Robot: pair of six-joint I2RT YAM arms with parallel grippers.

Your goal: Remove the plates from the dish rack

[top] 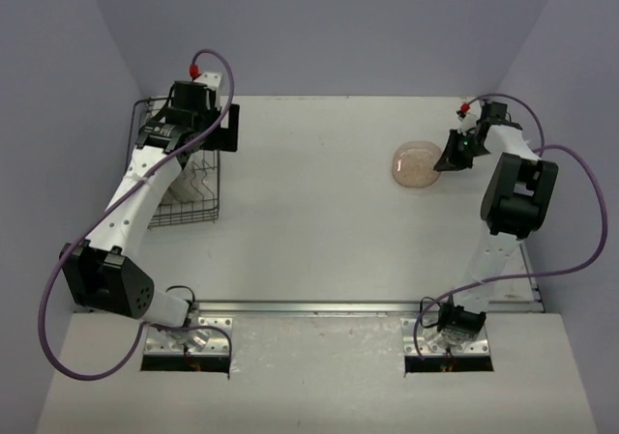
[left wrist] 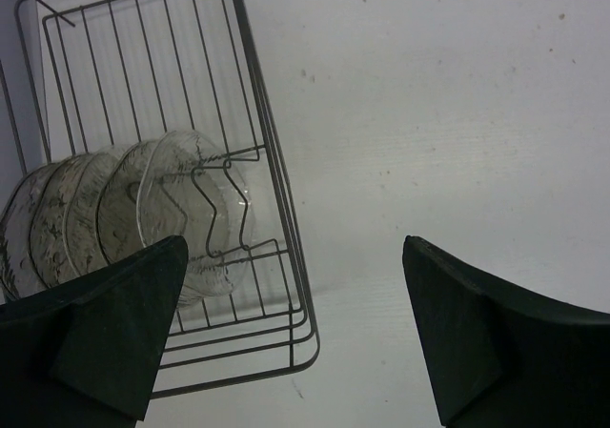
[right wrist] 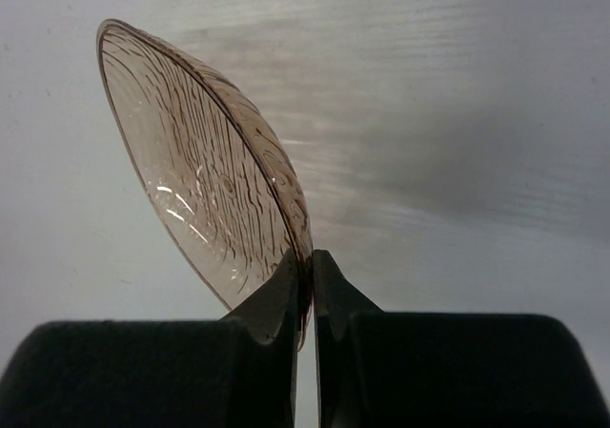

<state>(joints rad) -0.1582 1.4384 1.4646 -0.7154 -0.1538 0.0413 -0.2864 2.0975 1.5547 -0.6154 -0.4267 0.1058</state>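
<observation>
Pinching the rim of a pale pink see-through plate [right wrist: 205, 180], the right gripper [right wrist: 307, 266] has its jaws closed down to a thin slit on the glass; the plate sticks up and leans to the left in the wrist view, ripple texture all over it. From the top camera that plate sits over the far right part of the surface [top: 309, 221], just left of the gripper; can't honestly tell from these angles whether its lower edge touches the surface or hangs just above it.

Over on the far left is the black wire dish rack [left wrist: 276, 161]; the left gripper [left wrist: 294, 247] hovers above it with jaws spread wide, holding nothing, one finger over the rack and the other out past its right side over bare surface. Inside the rack the remaining plates [left wrist: 143, 209] stand on edge in a tight row between the wavy dividers, clear to greyish, looks like four or so; from the top view the left arm hides most of them.
</observation>
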